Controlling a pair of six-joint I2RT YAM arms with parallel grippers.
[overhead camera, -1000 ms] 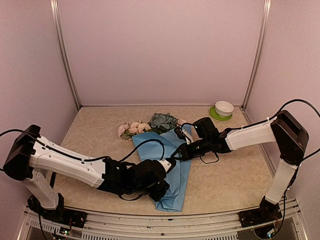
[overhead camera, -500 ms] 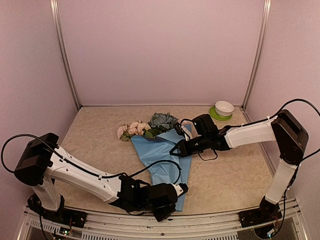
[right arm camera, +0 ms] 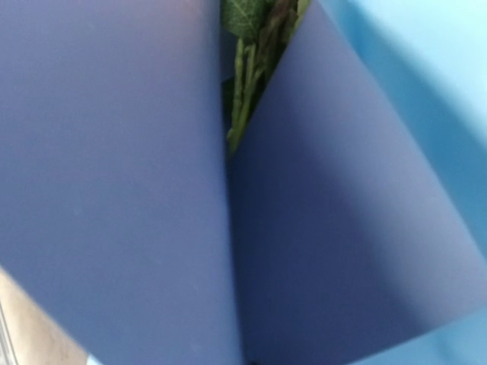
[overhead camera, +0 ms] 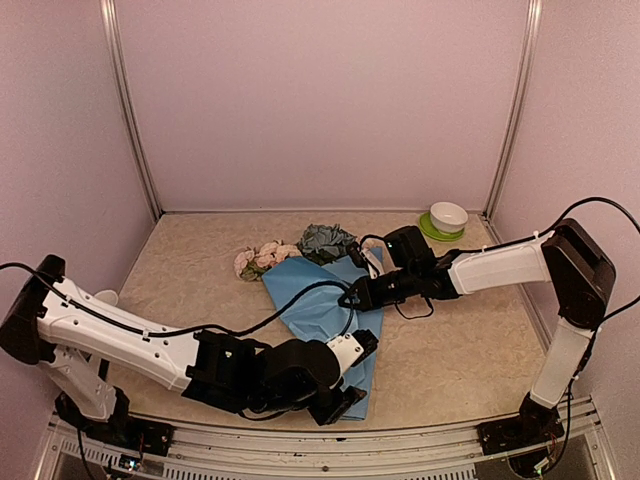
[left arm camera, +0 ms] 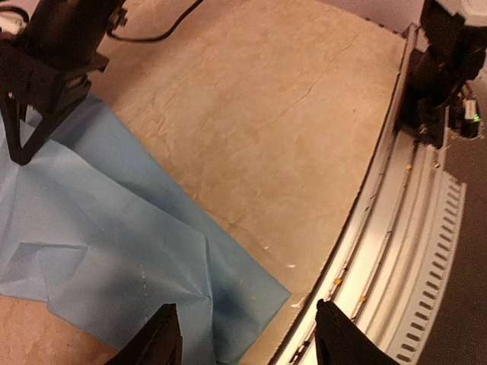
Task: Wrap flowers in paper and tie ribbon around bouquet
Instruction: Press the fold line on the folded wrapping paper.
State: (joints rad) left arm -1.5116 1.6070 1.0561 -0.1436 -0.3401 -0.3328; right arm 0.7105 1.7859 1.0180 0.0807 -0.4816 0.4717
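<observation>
From above, a large creased sheet of light blue wrapping paper lies mid-table on the tan table. It is folded over the stems of a bunch of pale pink and dusty blue-grey artificial flowers, whose blooms stick out at its far end. The right gripper, jaws pressed together, pinches the paper's right edge. The left gripper hovers over the near corner.

In the left wrist view, the left gripper has its jaws spread with nothing between them, above the paper near a metal rail.

In the right wrist view, the paper's darker blue side fills the frame as two flaps. Green stems of the flowers show in the gap.
</observation>
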